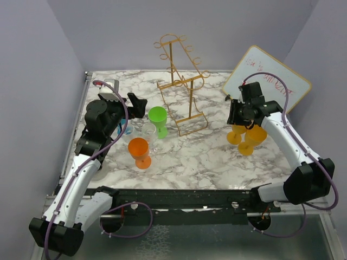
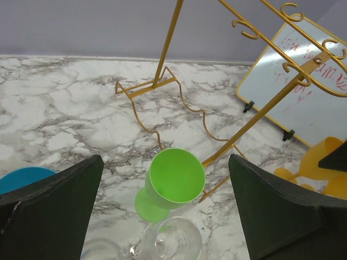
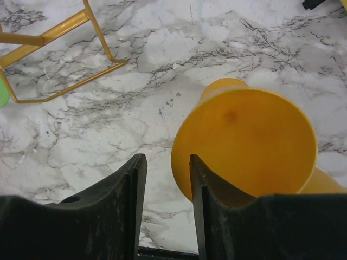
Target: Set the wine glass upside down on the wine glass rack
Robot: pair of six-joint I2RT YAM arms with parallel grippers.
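The golden wire wine glass rack (image 1: 179, 81) stands at the back middle of the marble table; it also shows in the left wrist view (image 2: 162, 81). A green wine glass (image 1: 158, 117) stands upright in front of it, with a clear glass (image 1: 147, 135), an orange glass (image 1: 139, 151) and a partly hidden blue glass (image 1: 126, 128) close by. My left gripper (image 1: 140, 105) is wide open above the green glass (image 2: 176, 179) and the clear glass (image 2: 173, 241). My right gripper (image 1: 242, 120) hovers over two yellow glasses (image 1: 252, 138). Its jaws (image 3: 167, 157) stand narrowly apart, holding nothing, astride the left rim of one yellow glass (image 3: 246, 141).
A whiteboard (image 1: 268, 81) leans at the back right; it also shows in the left wrist view (image 2: 303, 92). A grey object (image 1: 108, 84) sits at the back left corner. Purple walls close in the table on three sides.
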